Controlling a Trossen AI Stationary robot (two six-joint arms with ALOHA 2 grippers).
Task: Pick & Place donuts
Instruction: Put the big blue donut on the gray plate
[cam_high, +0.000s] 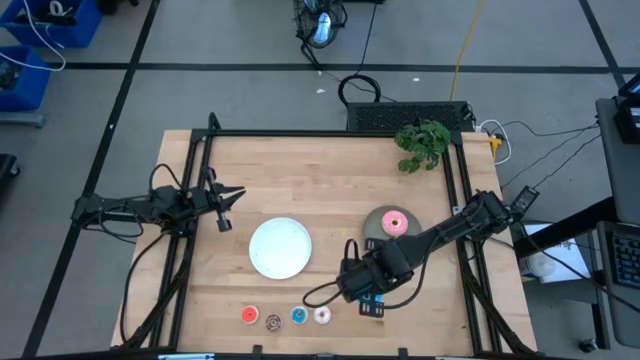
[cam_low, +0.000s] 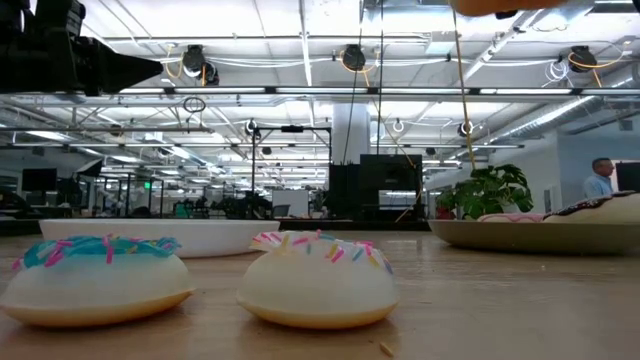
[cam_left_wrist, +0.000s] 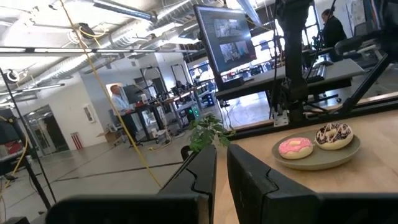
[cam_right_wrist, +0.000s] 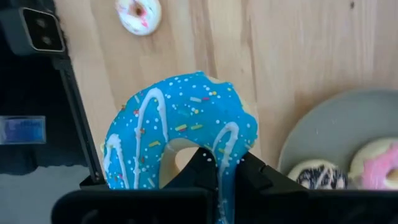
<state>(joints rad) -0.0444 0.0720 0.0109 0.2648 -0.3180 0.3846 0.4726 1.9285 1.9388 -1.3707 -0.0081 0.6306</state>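
Observation:
My right gripper (cam_right_wrist: 227, 165) is shut on the blue sprinkled donut (cam_right_wrist: 180, 130) and holds it above the table's near right part (cam_high: 370, 298). Just beyond it, a grey plate (cam_high: 378, 218) carries the pink donut (cam_high: 395, 223) and the chocolate sprinkled donut (cam_right_wrist: 317, 177). Tiny donuts lie flat in a row by the near edge: red (cam_high: 250, 315), brown (cam_high: 273, 321), blue (cam_high: 299, 316) and white-pink (cam_high: 322, 315). My left gripper (cam_high: 225, 208) waits slightly open at the table's left side, holding nothing. My right gripper pinches the blue donut's ring (cam_right_wrist: 227, 152) at one side, with one finger (cam_right_wrist: 199, 168) in the hole and the other (cam_right_wrist: 258, 174) outside the rim. The fingers come from above, pointing steeply down. The donut is lifted clear of the table and tilted.
A white plate (cam_high: 280, 248) sits at the table's middle, between the arms. A green plant (cam_high: 422, 145) stands at the far right corner. A black camera mount (cam_right_wrist: 37, 31) sits at the near edge beside the held donut. Bare wood lies across the far half.

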